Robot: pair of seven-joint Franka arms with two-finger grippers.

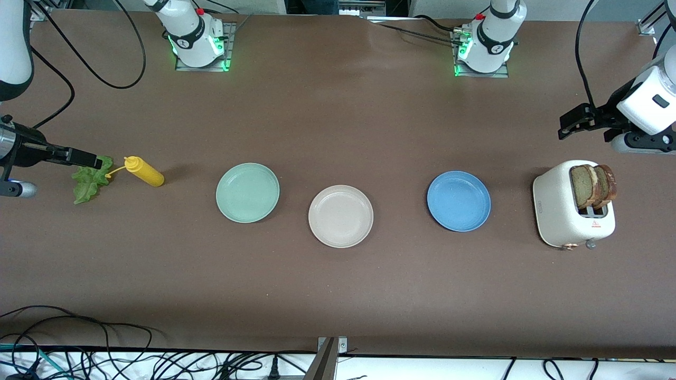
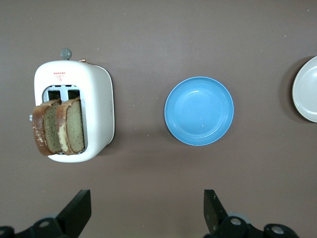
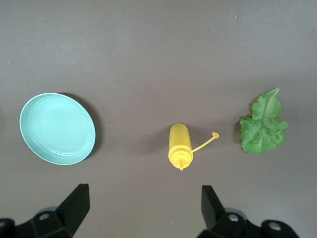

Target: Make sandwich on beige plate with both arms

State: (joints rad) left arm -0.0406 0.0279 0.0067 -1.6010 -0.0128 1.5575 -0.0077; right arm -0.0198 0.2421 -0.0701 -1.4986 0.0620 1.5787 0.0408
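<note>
Over white toaster (image 1: 573,211) end, left gripper (image 1: 564,128) jaws apart, empty; right gripper (image 1: 92,160) likewise over ruffled green lettuce leaf (image 1: 90,182). Grip tan toast slices (image 1: 592,186) by crust edge, lift straight up, carry to round beige plate (image 1: 340,216).

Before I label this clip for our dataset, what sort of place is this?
Probably a robotics lab staged as a kitchen: arm bases bolted to a brown table, loose cables along its edge, a toaster.
</note>
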